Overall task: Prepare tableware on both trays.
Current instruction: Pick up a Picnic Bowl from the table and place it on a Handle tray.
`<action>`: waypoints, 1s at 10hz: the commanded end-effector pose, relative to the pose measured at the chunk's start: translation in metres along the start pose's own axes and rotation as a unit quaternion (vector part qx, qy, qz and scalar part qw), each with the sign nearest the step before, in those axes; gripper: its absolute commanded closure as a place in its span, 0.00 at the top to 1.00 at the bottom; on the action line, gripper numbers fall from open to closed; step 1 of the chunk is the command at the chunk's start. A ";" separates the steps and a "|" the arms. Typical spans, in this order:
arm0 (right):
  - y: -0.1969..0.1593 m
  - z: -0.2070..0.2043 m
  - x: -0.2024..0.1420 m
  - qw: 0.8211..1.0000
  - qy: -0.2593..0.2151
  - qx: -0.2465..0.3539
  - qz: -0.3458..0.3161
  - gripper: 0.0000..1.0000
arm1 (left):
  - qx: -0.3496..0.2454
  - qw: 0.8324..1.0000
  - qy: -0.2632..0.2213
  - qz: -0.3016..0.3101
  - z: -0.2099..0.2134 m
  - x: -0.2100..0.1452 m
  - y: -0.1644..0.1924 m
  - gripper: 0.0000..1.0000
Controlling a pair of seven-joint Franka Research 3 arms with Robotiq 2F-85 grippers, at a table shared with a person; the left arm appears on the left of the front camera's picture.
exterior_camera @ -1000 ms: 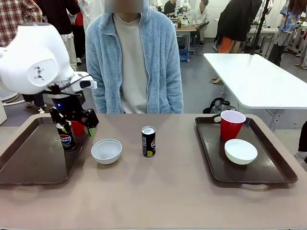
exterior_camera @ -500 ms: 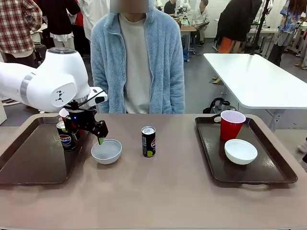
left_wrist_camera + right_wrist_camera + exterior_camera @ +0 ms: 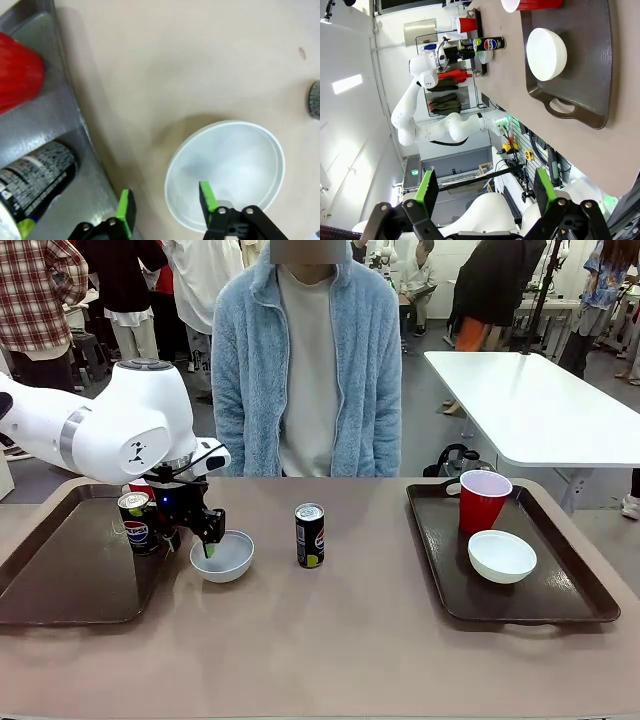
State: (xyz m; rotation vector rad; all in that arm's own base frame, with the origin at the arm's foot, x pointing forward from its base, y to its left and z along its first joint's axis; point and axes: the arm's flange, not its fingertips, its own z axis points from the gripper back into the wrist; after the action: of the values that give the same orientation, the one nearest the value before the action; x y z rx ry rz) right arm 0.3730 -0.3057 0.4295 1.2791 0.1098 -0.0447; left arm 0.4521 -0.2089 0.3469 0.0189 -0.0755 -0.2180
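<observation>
Brown laminate covers the table (image 3: 340, 640), which carries everything; a person in a pale blue fleece (image 3: 305, 360) stands at its far side; the left tray (image 3: 60, 570) lies at the left end and the right tray (image 3: 560, 595) at the right end, both dark brown with raised rims; the left arm (image 3: 110, 430), white, reaches in from the left and bends down over the left tray's right edge; on the right tray a red cup (image 3: 483, 500) stands upright at the far side with a white bowl (image 3: 501, 555) just near of it; on the left tray the Pepsi can (image 3: 135, 522) stands upright near the right rim, with a second red cup (image 3: 17, 75) just beyond it; the other white bowl (image 3: 222, 555) sits on the bare table just right of the left tray; the black can (image 3: 310, 535) stands upright on the table to the right of that bowl, near the middle; the left gripper (image 3: 165, 202) straddles the bowl's left rim, jaws parted, one green pad inside the bowl and one outside, not yet clamped; the right gripper (image 3: 482, 192) hangs spread wide and grasps nothing, well apart from the right tray
</observation>
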 end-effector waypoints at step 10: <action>0.002 0.000 -0.001 1.000 0.001 -0.001 -0.003 1.00 | -0.032 0.997 0.057 0.028 0.044 -0.008 -0.001 0.00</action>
State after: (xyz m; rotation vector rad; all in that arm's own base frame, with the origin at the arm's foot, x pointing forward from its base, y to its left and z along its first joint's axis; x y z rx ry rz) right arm 0.3731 -0.3056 0.4295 1.2792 0.1100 -0.0445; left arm 0.4507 -0.2117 0.3607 -0.0098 0.0130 -0.1709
